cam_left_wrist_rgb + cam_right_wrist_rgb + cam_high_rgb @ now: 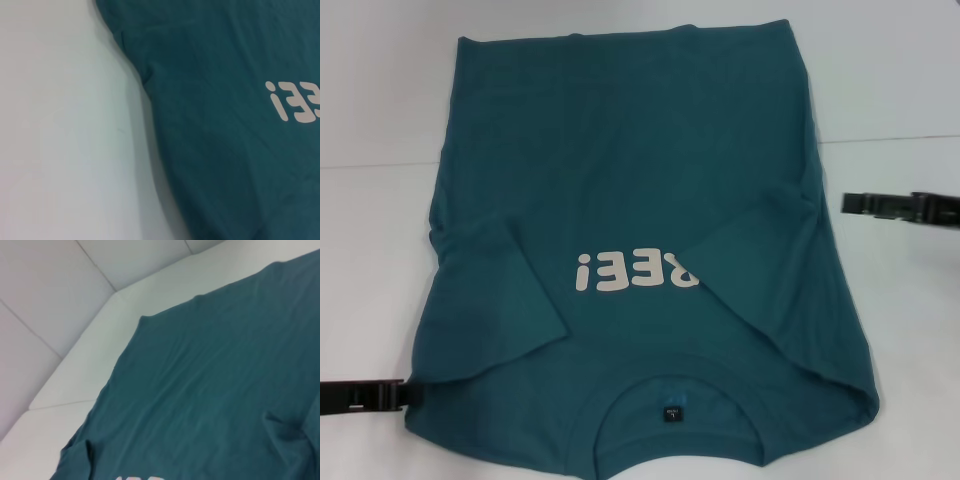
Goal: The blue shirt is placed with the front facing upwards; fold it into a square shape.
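Note:
The blue shirt (640,170) lies flat on the white table, front up, collar and its small dark label (672,413) nearest me. Both sleeves are folded inward over the body. The right-hand fold covers the start of the white lettering (620,272), which also shows in the left wrist view (295,102). My left gripper (408,393) sits low at the shirt's near left edge, its tip touching the cloth by the shoulder. My right gripper (848,203) hovers just off the shirt's right edge at mid-height. The right wrist view shows the shirt's hem end (210,380).
White tabletop (380,250) surrounds the shirt on the left, right and far sides. A white padded wall (55,295) rises behind the table's far edge. The shirt's collar end reaches the table's near edge.

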Robot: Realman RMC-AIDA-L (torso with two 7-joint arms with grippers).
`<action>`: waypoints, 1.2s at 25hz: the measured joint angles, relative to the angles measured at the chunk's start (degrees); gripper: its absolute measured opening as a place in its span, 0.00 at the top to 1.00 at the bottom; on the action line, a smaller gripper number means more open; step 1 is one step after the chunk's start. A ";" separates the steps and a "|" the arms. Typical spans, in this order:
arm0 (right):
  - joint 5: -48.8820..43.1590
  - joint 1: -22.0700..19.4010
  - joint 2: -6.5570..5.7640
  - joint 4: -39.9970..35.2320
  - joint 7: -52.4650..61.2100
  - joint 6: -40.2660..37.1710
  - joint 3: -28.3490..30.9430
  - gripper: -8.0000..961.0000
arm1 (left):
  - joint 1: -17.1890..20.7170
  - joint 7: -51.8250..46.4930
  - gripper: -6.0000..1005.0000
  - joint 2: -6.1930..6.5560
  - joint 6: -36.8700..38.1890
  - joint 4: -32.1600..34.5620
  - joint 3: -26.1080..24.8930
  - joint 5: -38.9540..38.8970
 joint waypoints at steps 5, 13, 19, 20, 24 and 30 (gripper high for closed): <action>-5.04 0.92 -5.38 -0.11 7.46 -6.46 0.53 0.10 | -0.22 -0.02 1.00 -0.02 0.41 0.26 0.00 -0.04; -27.30 7.25 -7.15 -2.39 15.21 -18.42 3.79 0.08 | -0.35 -0.75 1.00 -0.17 0.90 1.99 1.32 -0.04; -33.85 9.19 -6.07 0.97 17.26 -20.13 2.88 0.07 | -0.59 -1.33 1.00 -0.17 1.18 2.39 2.04 -0.03; -33.98 9.20 -5.92 1.19 17.62 -20.36 2.83 0.07 | -0.68 -1.34 1.00 -0.17 1.18 2.42 2.35 -0.03; -33.90 8.80 -5.09 2.32 18.79 -20.77 3.10 0.07 | -0.91 -1.34 1.00 -0.13 0.98 2.49 2.92 -0.03; -33.85 8.69 -3.73 4.35 19.93 -20.05 3.38 0.07 | -1.10 -1.32 1.00 -0.01 0.69 2.58 3.00 -0.03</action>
